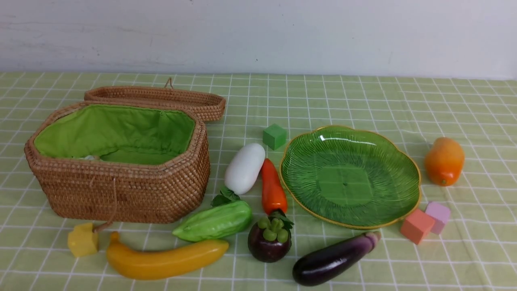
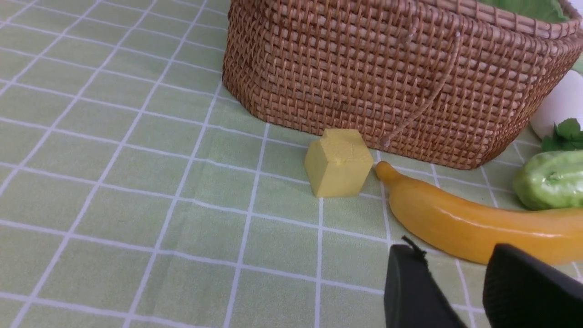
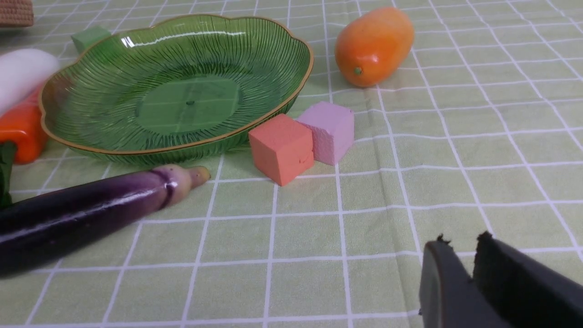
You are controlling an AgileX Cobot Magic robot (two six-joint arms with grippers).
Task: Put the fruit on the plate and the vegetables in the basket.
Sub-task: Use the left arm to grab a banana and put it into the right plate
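3 fruit (image 1: 165, 260), 4 veg (image 1: 244, 167), 4 cubes (image 1: 274, 136)

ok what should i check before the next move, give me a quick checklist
1. Plate has room for fruit: ok.
2. Basket lid open: ok.
3. Left gripper open, empty, near the banana: ok.
4. Right gripper wide enough for a grasp: cannot tell, jaws look nearly together.
5. Fruit on plate: not ok; banana, mangosteen and mango lie on the cloth.
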